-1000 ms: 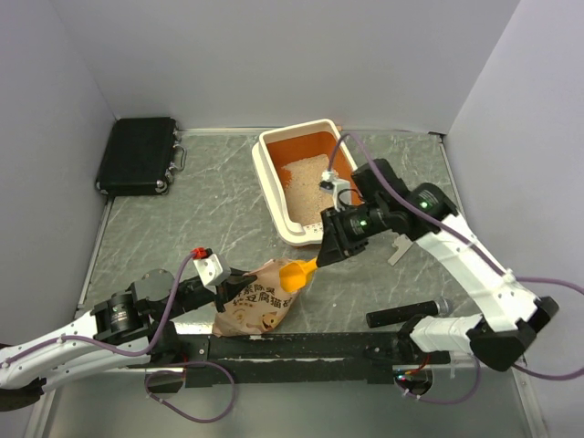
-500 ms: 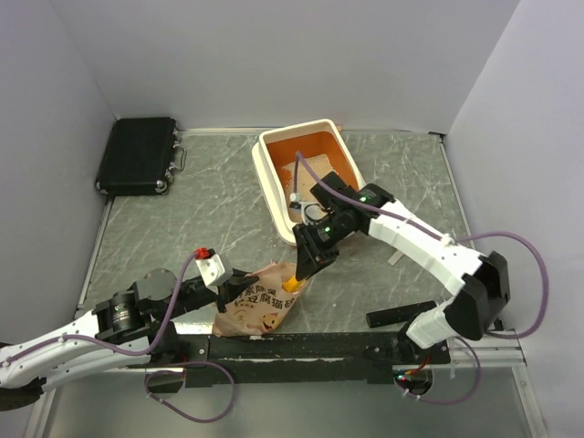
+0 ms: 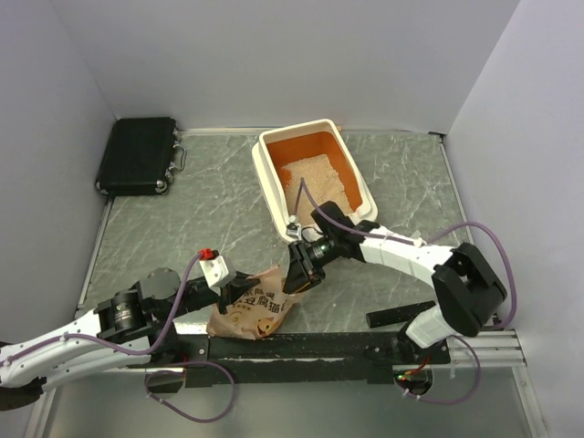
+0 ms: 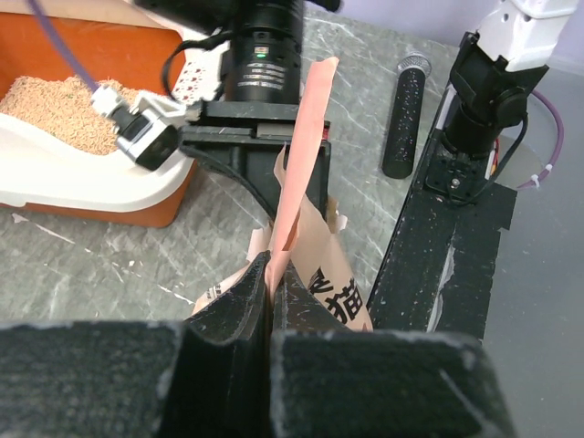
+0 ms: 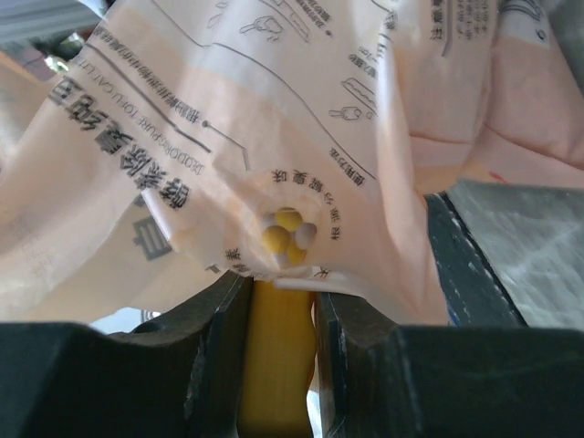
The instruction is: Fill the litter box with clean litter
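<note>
Where the bag [image 3: 254,308] stands near the worktop's [image 3: 201,219] front edge: left end effector [image 4: 270,290] clamped on its top edge, right end effector [image 5: 278,315] clamped on yellow scoop [image 5: 276,383] handle; litter box [image 3: 265,173] holding clean litter [image 3: 315,178] near far edge; bare worktop between it and black case [image 3: 137,155]

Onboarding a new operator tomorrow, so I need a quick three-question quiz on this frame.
1. True or false: the litter box already holds some litter.
2. What does the left gripper pinch? A litter box, B bag, C nothing.
3. Fill in: the right gripper is shut on the yellow ___.
Key: 1 true; 2 B; 3 scoop.
</note>
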Controlling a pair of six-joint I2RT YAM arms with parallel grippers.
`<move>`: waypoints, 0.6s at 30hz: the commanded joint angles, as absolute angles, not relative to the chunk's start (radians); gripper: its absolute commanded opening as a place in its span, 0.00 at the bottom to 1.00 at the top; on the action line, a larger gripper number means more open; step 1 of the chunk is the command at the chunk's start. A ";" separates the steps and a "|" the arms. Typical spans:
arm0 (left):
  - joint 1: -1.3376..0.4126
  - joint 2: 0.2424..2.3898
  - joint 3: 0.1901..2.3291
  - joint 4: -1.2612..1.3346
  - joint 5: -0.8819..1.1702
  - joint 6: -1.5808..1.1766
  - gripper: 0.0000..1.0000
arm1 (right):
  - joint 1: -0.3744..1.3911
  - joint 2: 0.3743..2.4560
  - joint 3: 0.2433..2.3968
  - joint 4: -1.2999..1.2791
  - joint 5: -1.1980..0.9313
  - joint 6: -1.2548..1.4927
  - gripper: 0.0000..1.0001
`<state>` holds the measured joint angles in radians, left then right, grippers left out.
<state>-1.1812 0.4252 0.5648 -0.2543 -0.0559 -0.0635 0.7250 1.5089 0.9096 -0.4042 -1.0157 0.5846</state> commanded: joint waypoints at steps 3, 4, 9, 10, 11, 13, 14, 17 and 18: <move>-1.175 0.419 0.578 -0.189 -0.060 -0.057 0.01 | 0.719 1.358 0.709 0.171 -1.117 0.952 0.00; -1.175 0.419 0.578 -0.187 -0.061 -0.057 0.01 | 0.715 1.348 0.680 0.245 -1.115 0.995 0.00; -1.175 0.423 0.580 -0.189 -0.060 -0.058 0.01 | 0.686 1.330 0.533 0.645 -1.111 1.245 0.00; -1.175 0.425 0.580 -0.189 -0.060 -0.060 0.01 | 0.684 1.327 0.519 0.684 -1.108 1.271 0.00; -1.175 0.426 0.580 -0.189 -0.058 -0.060 0.01 | 0.681 1.324 0.502 0.719 -1.101 1.310 0.00; -1.175 0.428 0.580 -0.190 -0.060 -0.060 0.01 | 0.677 1.309 0.494 0.750 -1.095 1.325 0.00; -1.175 0.426 0.578 -0.190 -0.060 -0.058 0.01 | 0.673 1.299 0.489 0.747 -1.091 1.327 0.00; -1.177 0.423 0.578 -0.190 -0.061 -0.058 0.01 | 0.658 1.253 0.495 0.674 -1.089 1.292 0.00; -1.177 0.422 0.578 -0.190 -0.063 -0.058 0.01 | 0.652 1.220 0.500 0.634 -1.088 1.275 0.00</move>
<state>-1.1801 0.4255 0.5648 -0.2508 -0.0578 -0.0635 0.6689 1.3357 0.4793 0.5373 -1.0439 1.2469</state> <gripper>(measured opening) 0.053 0.349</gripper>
